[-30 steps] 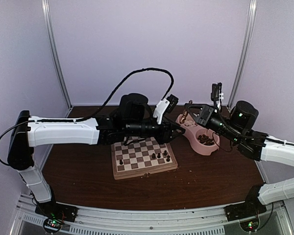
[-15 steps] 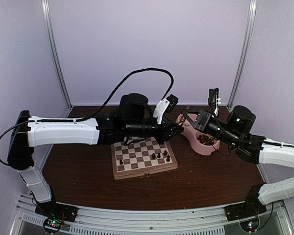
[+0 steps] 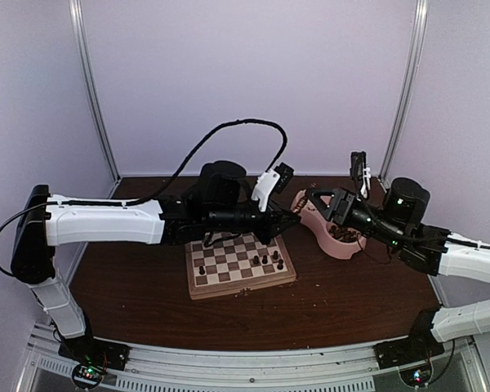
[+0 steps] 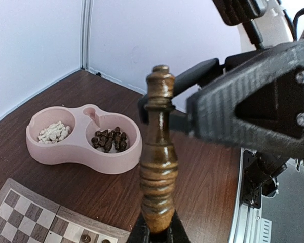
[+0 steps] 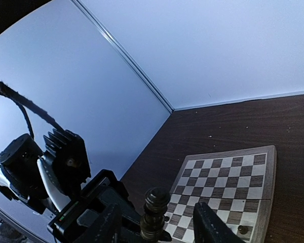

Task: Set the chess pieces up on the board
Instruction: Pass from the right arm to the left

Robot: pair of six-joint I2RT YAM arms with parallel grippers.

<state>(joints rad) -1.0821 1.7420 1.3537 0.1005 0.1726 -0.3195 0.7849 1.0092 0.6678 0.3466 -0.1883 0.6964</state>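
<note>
A tall dark brown chess piece [image 4: 158, 167] is tilted in my left gripper [image 4: 158, 230], whose jaws are shut on its base. My right gripper [image 5: 157, 225] is open, one finger on each side of the same piece [image 5: 154, 212] and apart from it. Both grippers meet above the table between the board [image 3: 237, 286] and the pink bowl; the left gripper [image 3: 292, 218] points right and the right gripper [image 3: 315, 199] points left. Several dark pieces [image 3: 265, 259] stand on the board's near rows.
The pink double bowl [image 4: 76, 152] holds cream pieces [image 4: 53, 131] in one cup and dark pieces [image 4: 109, 139] in the other. It lies right of the board, under the right arm. Purple walls close in the dark wooden table.
The right gripper came down to meet the left gripper. The left jaws shut on the dark piece and the right jaws opened off it.
</note>
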